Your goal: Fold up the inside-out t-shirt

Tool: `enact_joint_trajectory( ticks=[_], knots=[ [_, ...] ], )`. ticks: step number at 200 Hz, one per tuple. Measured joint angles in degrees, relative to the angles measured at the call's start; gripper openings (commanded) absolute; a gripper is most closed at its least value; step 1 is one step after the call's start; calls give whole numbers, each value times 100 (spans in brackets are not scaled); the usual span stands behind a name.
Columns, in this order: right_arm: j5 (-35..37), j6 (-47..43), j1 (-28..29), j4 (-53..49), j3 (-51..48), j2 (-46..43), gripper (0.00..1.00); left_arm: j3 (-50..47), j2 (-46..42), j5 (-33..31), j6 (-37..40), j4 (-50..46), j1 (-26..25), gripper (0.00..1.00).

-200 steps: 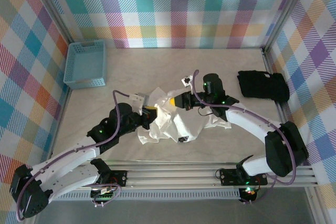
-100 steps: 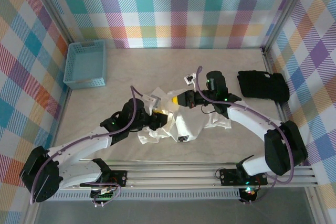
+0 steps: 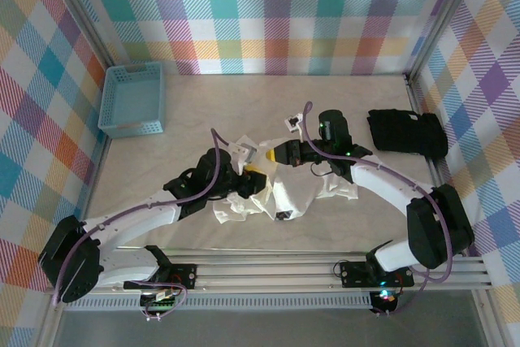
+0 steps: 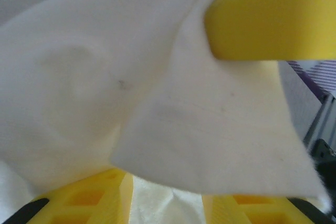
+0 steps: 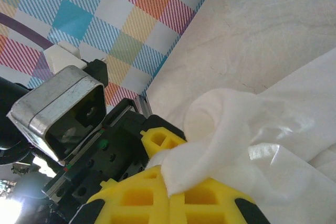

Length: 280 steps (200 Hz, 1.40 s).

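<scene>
Left gripper (image 3: 253, 173), we see, has its jaws parted, with white cloth draped across its fingers (image 4: 79, 200); the inside-out t-shirt (image 3: 299, 194) lies crumpled mid-table (image 3: 341, 103), between both arms. We find the right gripper (image 3: 271, 153) closed, pinching a raised fold of the shirt just beside the left one.

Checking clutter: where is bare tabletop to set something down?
Bare: the far strip of table between blue basket and black folded garment; the near strip between white t-shirt and front rail. Crowded: the centre, where left arm and right arm meet over it.
</scene>
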Motion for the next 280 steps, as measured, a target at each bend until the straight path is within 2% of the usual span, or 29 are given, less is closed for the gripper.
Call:
enact_joint_trajectory(
  ticks=[35,62,104,129,185,226,253,280],
  knots=[
    [-31,44,0,68,0,0,0,205,286,-291,2,-4,0,39],
    [-37,85,0,70,0,0,0,286,503,-404,-24,37,0,34],
    [-52,127,-13,72,0,0,0,286,632,-490,-87,199,0,10],
    [-48,125,-107,61,0,-2,0,278,564,-485,-98,269,0,1],
    [-42,125,-321,55,0,-55,0,17,-588,-413,-74,-13,59,0],
    [-44,136,-323,44,4,-55,0,-17,-1156,-96,83,-428,197,0],
    [116,96,-273,-337,227,-17,18,-22,-1346,164,140,-651,216,0],
    [916,-354,-111,-1309,737,37,33,-24,-1545,133,33,-719,216,0]
  ],
)
